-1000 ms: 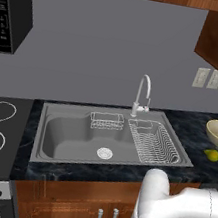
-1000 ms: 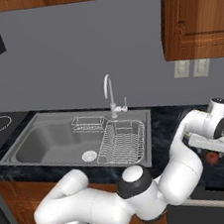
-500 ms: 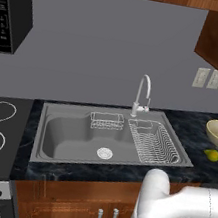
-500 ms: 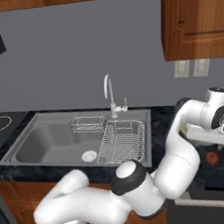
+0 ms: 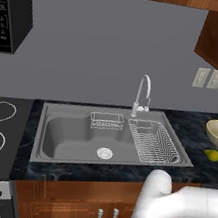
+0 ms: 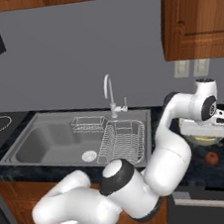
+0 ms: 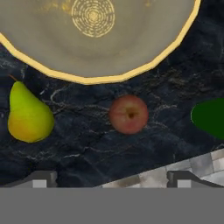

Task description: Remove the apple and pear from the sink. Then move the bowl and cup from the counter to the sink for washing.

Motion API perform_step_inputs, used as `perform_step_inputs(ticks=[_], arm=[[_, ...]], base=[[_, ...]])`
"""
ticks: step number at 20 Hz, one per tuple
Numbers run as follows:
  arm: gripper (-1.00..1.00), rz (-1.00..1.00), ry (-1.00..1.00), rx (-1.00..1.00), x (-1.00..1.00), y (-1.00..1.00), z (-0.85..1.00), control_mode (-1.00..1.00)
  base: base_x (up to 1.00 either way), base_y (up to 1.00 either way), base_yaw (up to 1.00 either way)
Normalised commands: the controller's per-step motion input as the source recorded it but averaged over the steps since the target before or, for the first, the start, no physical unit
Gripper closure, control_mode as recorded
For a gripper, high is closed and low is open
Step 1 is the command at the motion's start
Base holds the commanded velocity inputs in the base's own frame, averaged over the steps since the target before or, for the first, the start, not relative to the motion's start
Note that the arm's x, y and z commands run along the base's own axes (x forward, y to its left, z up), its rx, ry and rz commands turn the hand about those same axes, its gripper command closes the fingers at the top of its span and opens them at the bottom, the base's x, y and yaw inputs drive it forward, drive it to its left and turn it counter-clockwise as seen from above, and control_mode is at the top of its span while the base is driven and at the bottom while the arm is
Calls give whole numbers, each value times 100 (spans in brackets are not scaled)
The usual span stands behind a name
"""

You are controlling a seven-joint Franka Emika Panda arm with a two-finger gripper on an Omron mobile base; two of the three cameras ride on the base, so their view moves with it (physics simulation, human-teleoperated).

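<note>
— Hovering in front of the bowl [image 7: 94,39], the claw [image 7: 111,177] points straight down at the table [image 7: 166,100], and its fingers are spread wide apart with nothing between them.

— Where's the arm itself?

— From the right base camera it arches up from the lower left, elbow bent high, wrist reaching out over the right end of the table, well clear of the sink [image 6: 48,142].

— And the fruit?

— Both lie on the dark stone. The apple [image 7: 128,114] sits just below the bowl's rim, the pear [image 7: 27,114] off to one side, the green cup [image 7: 210,117] at the other edge. The sink basin has neither fruit in it.

— Anything changed?

— Yes! A second ago the hand hung low by the apple; now it has lifted nearly straight up, still short of the bowl. The fruit hasn't budged.
</note>
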Motion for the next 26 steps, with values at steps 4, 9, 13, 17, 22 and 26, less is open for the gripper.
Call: perform_step_inputs(ticks=[4, 9, 13, 17, 22, 26], arm=[[-100, 2, -2, -13, -18, 35, 26, -100], [-100, 5, 0, -13, -4, 38, 24, -100], [-100, 9, 0, -9, -10, 34, 20, -100], [-100, 10, -2, -7, -7, 39, 19, -100], [-100, 14, -4, -6, -4, 27, 23, -100], [-100, 18, -4, -4, -4, 33, 12, -100]], base=[[0, 0, 0], [0, 0, 0], [0, 0, 0], [0, 0, 0], [0, 0, 0], [0, 0, 0]])
